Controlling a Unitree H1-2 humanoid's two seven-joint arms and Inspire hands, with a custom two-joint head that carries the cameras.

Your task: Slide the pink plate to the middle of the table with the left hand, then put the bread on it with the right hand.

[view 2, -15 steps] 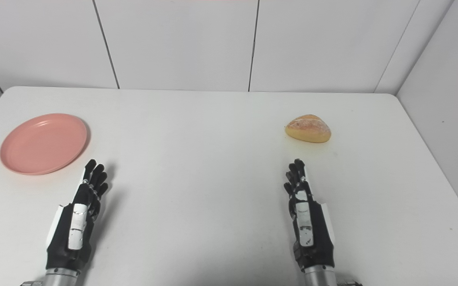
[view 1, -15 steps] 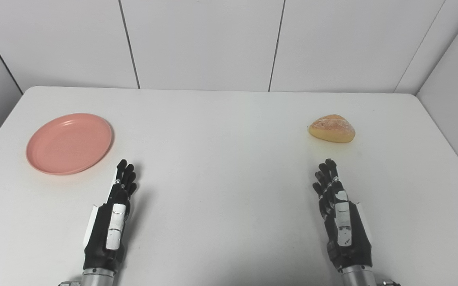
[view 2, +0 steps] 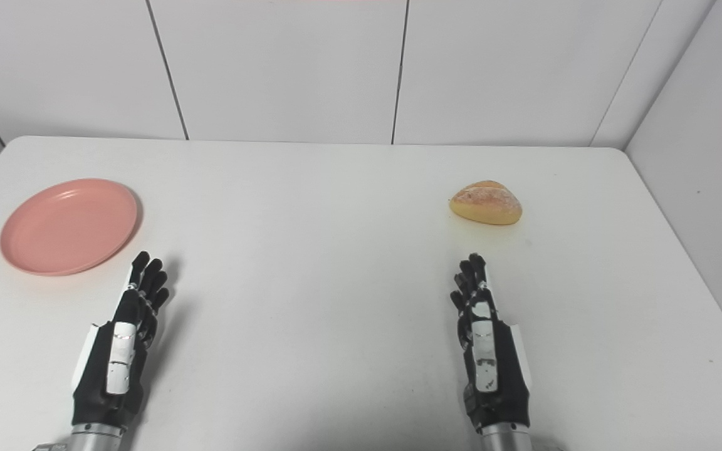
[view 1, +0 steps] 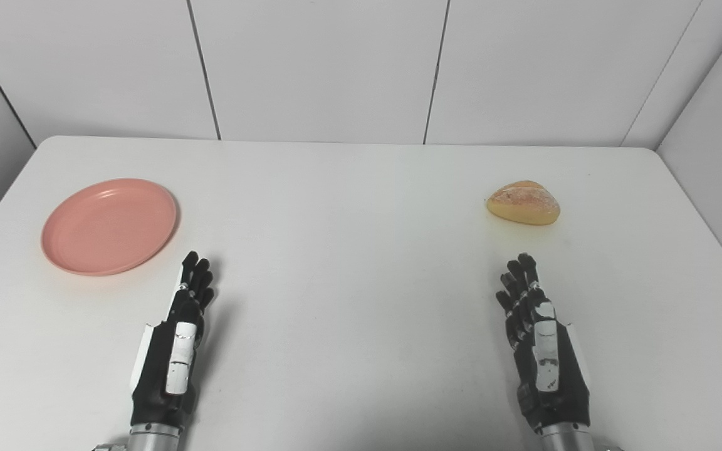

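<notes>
Left eye view records both black hands, left hand (view 1: 173, 341) and right hand (view 1: 539, 341), released with fingers extended over the smooth white table (view 1: 361, 263), the round glossy pink plate (view 1: 109, 226) ahead-left of the former, the crusty domed bread (view 1: 523, 202) just ahead of the latter.

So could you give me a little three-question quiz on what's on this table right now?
1. True or false: the bread already lies on the plate.
2. Which hand is nearer the plate? A) left hand B) right hand C) both equally
3. Fill in: both hands are ____, holding nothing.

Key:
1. False. The bread lies on the bare table at the right, and the plate sits far to the left.
2. A.
3. Open. Fingers are extended, touching neither plate nor bread.
</notes>
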